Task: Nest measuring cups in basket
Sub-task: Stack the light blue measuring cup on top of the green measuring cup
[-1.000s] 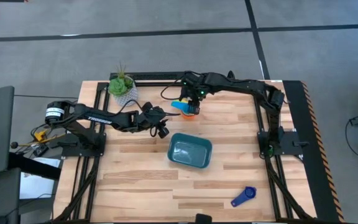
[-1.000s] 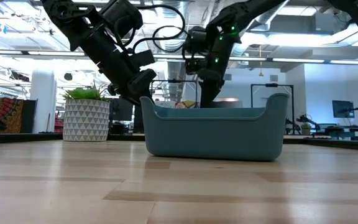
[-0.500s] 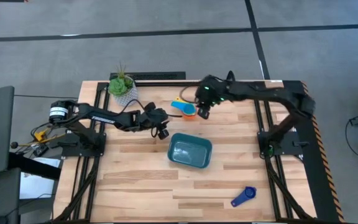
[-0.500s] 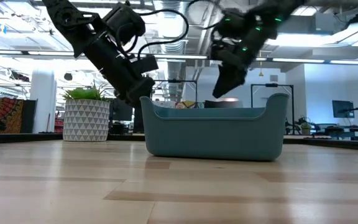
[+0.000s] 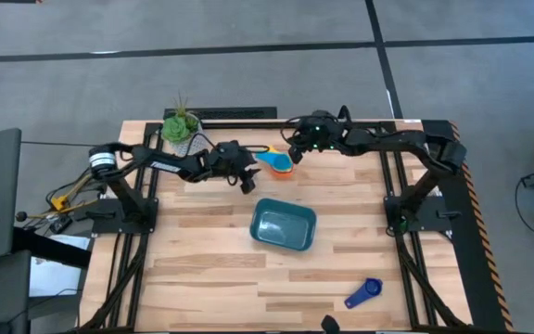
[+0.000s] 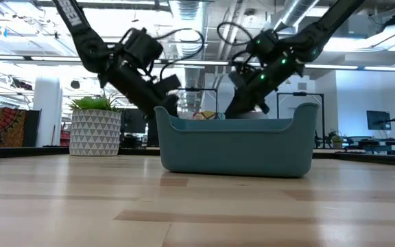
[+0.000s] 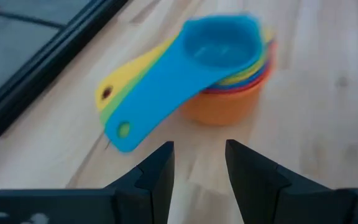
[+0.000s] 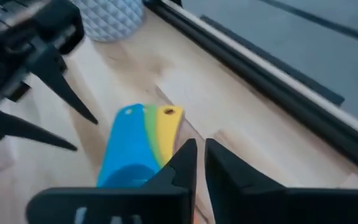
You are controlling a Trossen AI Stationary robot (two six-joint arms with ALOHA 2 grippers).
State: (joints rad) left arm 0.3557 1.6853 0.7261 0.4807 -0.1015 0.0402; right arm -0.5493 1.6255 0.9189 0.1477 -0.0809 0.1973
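A nested stack of measuring cups [image 5: 278,161] stands on its orange bottom cup [image 7: 225,106] at the far middle of the table, with a light blue cup [image 7: 219,46] on top. The handles [image 8: 143,134] fan out toward the table's left. My left gripper [image 7: 199,174] stands open just to the near left of the stack [image 5: 248,181], touching nothing. My right gripper [image 8: 201,158] hovers just right of the stack [image 5: 295,153], its fingers almost together with nothing between them. The teal basket [image 5: 284,225] stands nearer, at the middle. A dark blue cup [image 5: 363,293] lies near the front right.
A white patterned pot with a green plant [image 5: 183,130] stands at the far left, close behind my left arm. Black frame rails [image 5: 239,113] run along the table's far edge and sides. In the low view the basket [image 6: 235,147] hides the stack.
My right gripper has stayed close to the cup stack but tipped from pointing down to slanting. The stack stays where it was. My left gripper has swung toward the far edge, closer to the stack, still open.
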